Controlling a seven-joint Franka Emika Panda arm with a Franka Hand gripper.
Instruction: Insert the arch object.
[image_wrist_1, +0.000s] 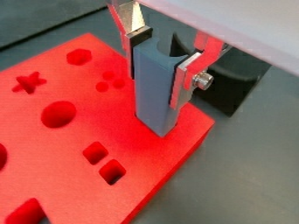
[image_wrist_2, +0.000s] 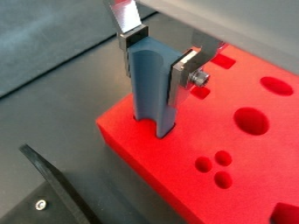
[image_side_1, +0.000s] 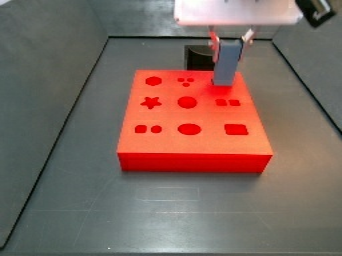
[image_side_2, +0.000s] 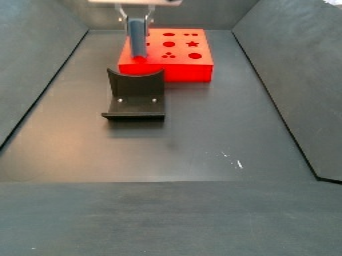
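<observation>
Side view: tool (image_side_1: 227, 45) over red board (image_side_1: 194, 150).

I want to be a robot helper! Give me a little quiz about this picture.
1. True or false: the hand is empty.
2. What colour is the board with the shaped holes? A) blue B) red C) green
3. What dark thing stands on the floor beside the board?

Key
1. False. The hand is shut on a blue-grey bar, above the board's corner.
2. B
3. The fixture
</observation>
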